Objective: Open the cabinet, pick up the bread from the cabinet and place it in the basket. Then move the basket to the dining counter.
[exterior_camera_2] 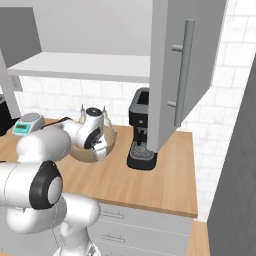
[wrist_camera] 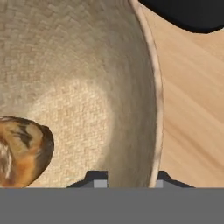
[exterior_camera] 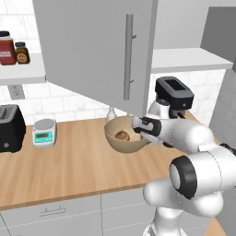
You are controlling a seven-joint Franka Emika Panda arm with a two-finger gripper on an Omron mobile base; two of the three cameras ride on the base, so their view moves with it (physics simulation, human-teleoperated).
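I see my two-finger gripper point(wrist_camera: 127, 183) straddling the rim of the wide tan woven basket point(exterior_camera: 120, 144), one dark fingertip inside the bowl and the other outside on the counter side. The jaws stand wide open around the thin rim between them, though the tips are cut off at the edge of the hand view.

The basket is round and bowl-shaped, with a fine weave across its inner wall and a smooth, pale band along its lip. It appears to rest on the light wood worktop point(exterior_camera: 69, 170), whose grain runs in long streaks.

The small round golden-brown bread roll point(wrist_camera: 22, 151) lies inside the basket, on its floor, away from the gripped side. Its crust is mottled brown and amber with a dark edge.

Just beside the basket stands a black coffee machine point(exterior_camera_2: 141, 130), boxy and matte. Above, the light grey wall cabinet door point(exterior_camera: 92, 50) hangs swung open, flat-faced, with a long vertical silver bar handle point(exterior_camera: 128, 57). White tiles back the worktop.
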